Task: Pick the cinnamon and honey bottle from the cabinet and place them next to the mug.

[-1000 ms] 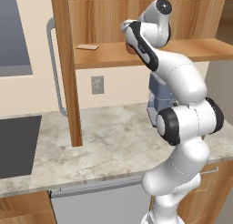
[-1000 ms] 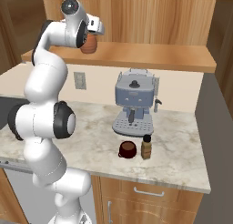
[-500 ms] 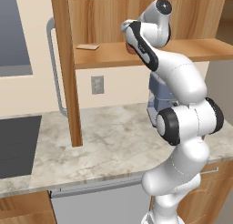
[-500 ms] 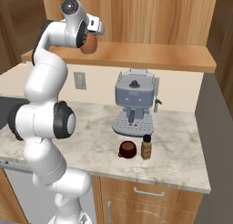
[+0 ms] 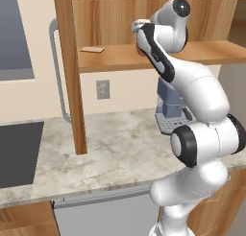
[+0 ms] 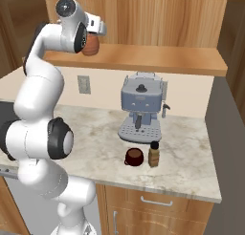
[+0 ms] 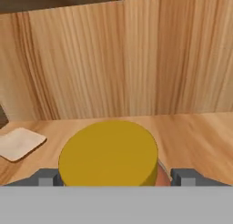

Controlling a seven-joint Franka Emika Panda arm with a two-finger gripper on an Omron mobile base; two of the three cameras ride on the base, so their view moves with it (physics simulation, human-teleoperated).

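The honey bottle (image 7: 109,159), a squat orange jar with a yellow lid, stands on the cabinet shelf (image 6: 158,59). My gripper (image 7: 116,177) reaches into the cabinet and is shut on it, one dark fingertip pressed to each side. From the right base view the honey bottle (image 6: 90,47) shows just under the hand. Down on the counter the cinnamon (image 6: 153,154), a slim brown bottle with a dark cap, stands upright right beside the dark reddish mug (image 6: 134,156), in front of the coffee machine (image 6: 141,107).
A pale flat card (image 5: 92,50) lies on the shelf left of the jar. The open cabinet door edge (image 5: 69,72) with its grey handle (image 5: 55,72) hangs over the marble counter (image 5: 120,144). A dark cooktop (image 5: 14,153) sits far left.
The jaws have narrowed onto the honey bottle. The arm has shifted its pose, and everything on the counter stays where it was.
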